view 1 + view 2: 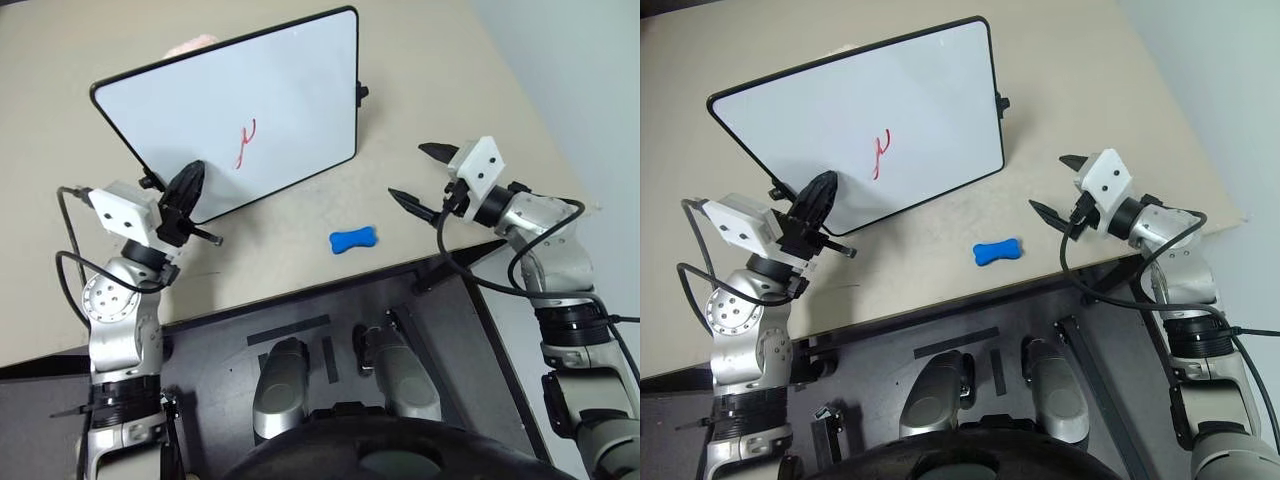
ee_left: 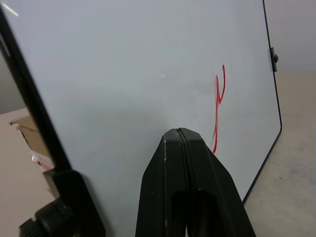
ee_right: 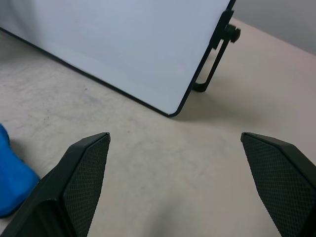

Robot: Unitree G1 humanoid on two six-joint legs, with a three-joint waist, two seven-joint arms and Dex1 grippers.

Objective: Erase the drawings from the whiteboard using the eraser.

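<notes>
Beige table [image 1: 420, 60]: carries all items. White whiteboard [image 1: 260, 90], black frame, stands tilted on its props toward the table's far side. Red drawings [image 1: 244, 143], one thin squiggle, near the board's middle; not legible as writing. Left gripper [image 1: 818, 205]: fingers clenched together, empty, at the board's lower left edge. Right gripper [image 1: 418, 172]: fingers spread wide, holding nothing. Blue eraser [image 1: 353, 240] lies on the table before the board, between the grippers.

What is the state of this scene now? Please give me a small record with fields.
whiteboard: stands tilted on the table
drawings: red squiggle, not erased
eraser: blue, lies on the table before the board, not held
left hand: shut, at the board's lower edge
right hand: open, empty, to the right of the eraser
</notes>
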